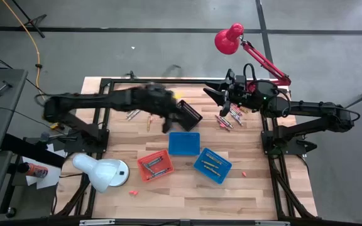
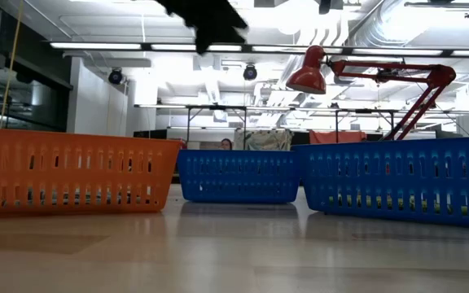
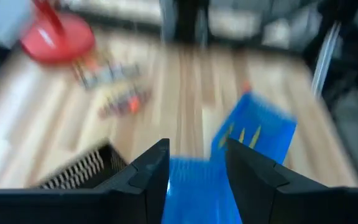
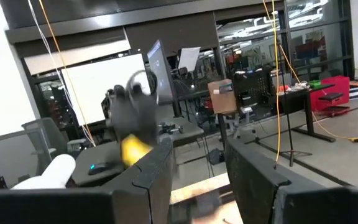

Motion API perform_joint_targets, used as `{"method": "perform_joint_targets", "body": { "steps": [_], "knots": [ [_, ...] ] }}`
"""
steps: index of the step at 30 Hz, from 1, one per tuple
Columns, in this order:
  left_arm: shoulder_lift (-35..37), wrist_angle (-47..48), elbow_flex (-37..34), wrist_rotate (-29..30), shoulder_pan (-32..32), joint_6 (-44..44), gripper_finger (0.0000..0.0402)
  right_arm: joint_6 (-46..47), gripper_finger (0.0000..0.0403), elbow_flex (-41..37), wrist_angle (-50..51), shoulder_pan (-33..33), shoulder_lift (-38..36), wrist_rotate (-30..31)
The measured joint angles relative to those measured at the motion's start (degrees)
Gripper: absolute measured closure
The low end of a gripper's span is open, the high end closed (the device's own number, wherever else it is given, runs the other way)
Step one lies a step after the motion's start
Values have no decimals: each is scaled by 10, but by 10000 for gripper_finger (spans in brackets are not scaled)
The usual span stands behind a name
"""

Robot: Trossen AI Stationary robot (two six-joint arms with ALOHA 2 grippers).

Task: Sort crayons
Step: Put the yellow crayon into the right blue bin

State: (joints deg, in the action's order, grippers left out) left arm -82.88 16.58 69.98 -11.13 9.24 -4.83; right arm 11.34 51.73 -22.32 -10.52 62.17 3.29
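Note:
Crayons lie loose on the wooden table: a pile [image 1: 228, 118] near the right arm and a few [image 1: 132, 115] at the far left. More crayons lie inside the red-orange basket [image 1: 155, 165] and one blue basket [image 1: 212, 164]. My left gripper [image 1: 170, 119], blurred, hangs open above the table beside the black basket [image 1: 188, 113]. In its wrist view nothing sits between its fingers [image 3: 194, 155], and the other blue basket [image 3: 194, 186] shows below them. My right gripper [image 1: 211, 94] is raised at the far side, open [image 4: 197, 162], with nothing in it.
A white lamp [image 1: 99, 172] lies at the near left and a red lamp [image 1: 229, 37] stands on the table near the far right corner. Small crayon bits [image 1: 132, 193] [image 1: 244, 173] lie near the front. A yellow blur [image 4: 134, 149] shows by the left arm; what it is I cannot tell.

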Motion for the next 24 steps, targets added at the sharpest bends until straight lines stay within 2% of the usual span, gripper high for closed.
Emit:
{"method": "perform_joint_targets", "body": {
  "steps": [4, 7, 9, 13, 21, 24],
  "knots": [
    [118, -138, -115, 36, 2, -71, 257, 1, 261, 0, 13, 0, 0, 0],
    [182, -197, -180, 83, -14, -89, 257, 1, 261, 0, 19, 0, 0, 0],
    [211, -204, -210, 116, -22, -90, 257, 1, 261, 0, 20, 0, 0, 0],
    [237, -205, -227, 165, -31, -86, 257, 1, 261, 0, 20, 0, 0, 0],
    [240, -209, -227, 169, -26, -86, 257, 3, 261, 0, 22, 0, 0, 0],
    [239, -208, -227, 170, -21, -86, 257, 34, 261, 0, 42, 0, 0, 0]
  ]
}}
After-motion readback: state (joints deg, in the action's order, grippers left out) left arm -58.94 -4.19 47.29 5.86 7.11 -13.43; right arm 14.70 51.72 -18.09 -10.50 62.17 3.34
